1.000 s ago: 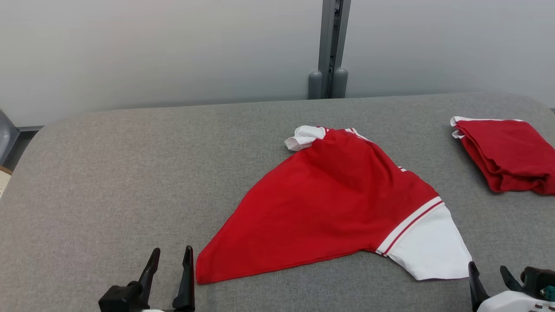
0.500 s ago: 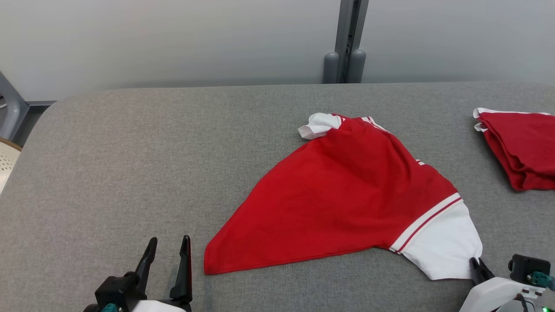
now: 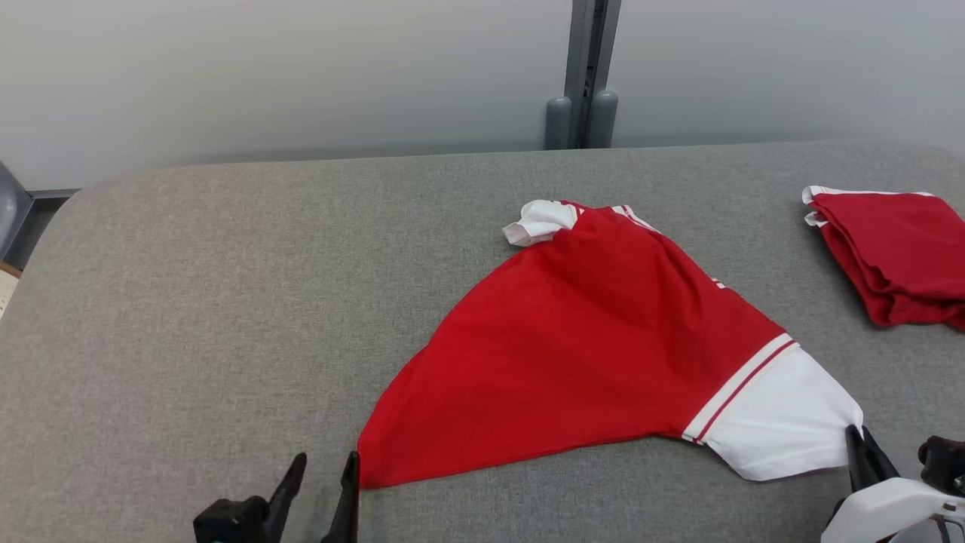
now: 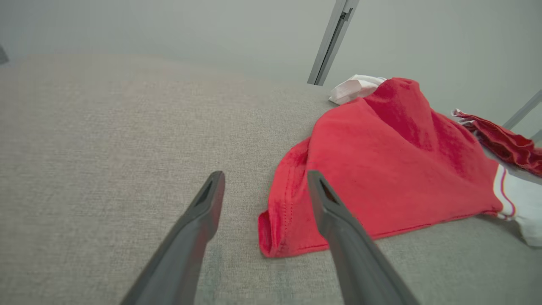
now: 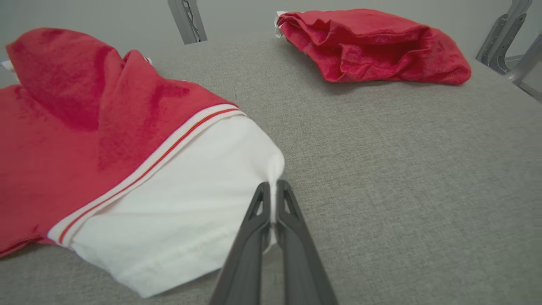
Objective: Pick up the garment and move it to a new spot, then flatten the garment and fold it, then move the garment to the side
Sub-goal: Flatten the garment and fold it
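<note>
The garment (image 3: 595,354) is a red shirt with white sleeves, lying loosely spread on the grey padded table (image 3: 226,302). Its near white sleeve (image 5: 190,203) is pinched at the edge by my right gripper (image 5: 273,188), which is shut on the cloth; in the head view that gripper (image 3: 858,445) sits at the sleeve's right corner. My left gripper (image 3: 326,471) stands open just left of the garment's lower red corner (image 4: 275,237). In the left wrist view that gripper (image 4: 264,182) has its right finger over the red hem. The far white sleeve (image 3: 537,221) is bunched.
A second red garment (image 3: 889,256) lies folded at the table's right edge, also seen in the right wrist view as a red folded garment (image 5: 372,46). A grey post (image 3: 584,75) stands behind the table against the pale wall. The table's left half is bare.
My right gripper has shut on the edge of the white sleeve and pulled it slightly outward. The left gripper stays open near the red corner. The head camera shifted a little.
</note>
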